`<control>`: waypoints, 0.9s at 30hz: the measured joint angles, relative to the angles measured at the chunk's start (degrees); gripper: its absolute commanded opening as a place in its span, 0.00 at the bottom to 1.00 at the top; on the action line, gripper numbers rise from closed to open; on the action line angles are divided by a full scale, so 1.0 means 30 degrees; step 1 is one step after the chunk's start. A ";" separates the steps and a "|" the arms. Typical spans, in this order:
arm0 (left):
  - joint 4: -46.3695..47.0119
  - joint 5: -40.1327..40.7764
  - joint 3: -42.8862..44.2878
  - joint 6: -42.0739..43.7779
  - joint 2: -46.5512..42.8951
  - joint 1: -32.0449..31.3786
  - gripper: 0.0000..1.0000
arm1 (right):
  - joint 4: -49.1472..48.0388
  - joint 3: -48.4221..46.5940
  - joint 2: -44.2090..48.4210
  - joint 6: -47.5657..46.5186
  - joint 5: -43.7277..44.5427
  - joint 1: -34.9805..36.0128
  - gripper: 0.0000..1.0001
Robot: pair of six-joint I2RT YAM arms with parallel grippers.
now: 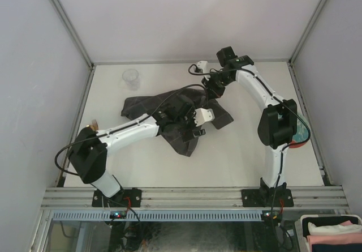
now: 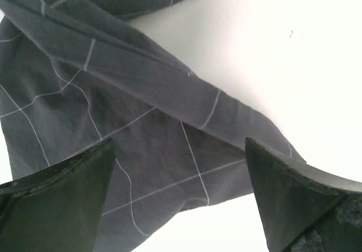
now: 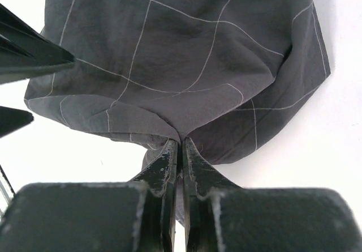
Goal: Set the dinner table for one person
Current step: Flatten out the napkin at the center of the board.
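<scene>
Off-white worktop (image 1: 243, 150), grey walls. L arm stretched low over cloth (image 1: 141, 106), L gripper (image 2: 178, 141) wide apart above it. R arm folded back, R gripper (image 3: 181, 143) pinching cloth edge.

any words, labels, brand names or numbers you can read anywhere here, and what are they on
None: no readable text in any view.
The dark grey checked cloth has only pale grid lines, no print.
The clear cup and the dinner table show no markings.
Any marks on the arms are too small to make out.
</scene>
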State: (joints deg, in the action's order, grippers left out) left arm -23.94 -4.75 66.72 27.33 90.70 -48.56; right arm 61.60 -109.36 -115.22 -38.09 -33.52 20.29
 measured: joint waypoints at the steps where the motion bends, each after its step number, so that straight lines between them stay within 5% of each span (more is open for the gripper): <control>1: 0.0270 0.0058 0.0124 -0.0146 0.0306 -0.0073 1.00 | 0.0015 0.0000 -0.0022 0.0015 0.0000 0.0000 0.00; 11: 0.1821 0.0867 0.1370 -0.1421 0.3177 -0.0284 0.91 | -0.0015 -0.0044 -0.0022 0.0561 0.0022 0.0204 0.00; 14: 0.1814 0.1005 0.1639 -0.1858 0.3213 -0.0503 0.71 | -0.0015 -0.0044 -0.0022 0.0554 -0.0029 0.0284 0.00; 17: 0.1712 0.1253 0.2062 -0.2047 0.3337 -0.0962 0.26 | 0.0036 -0.0058 -0.0022 0.0393 -0.0299 0.0233 0.00; 20: 0.1035 0.1763 0.2484 -0.1858 0.3410 -0.1370 0.01 | 0.0430 -0.0182 -0.0022 0.0131 -0.0641 0.0080 0.00; 27: -0.0627 0.3177 0.2586 -0.1086 0.3257 -0.1384 0.00 | 0.1617 -0.0226 -0.0022 -0.0816 -0.1515 -0.0831 0.00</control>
State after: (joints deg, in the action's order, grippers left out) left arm -25.82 4.78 74.48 24.08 100.47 -52.71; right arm 66.46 -110.04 -115.28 -40.53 -38.06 17.80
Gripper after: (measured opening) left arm 0.011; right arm 0.009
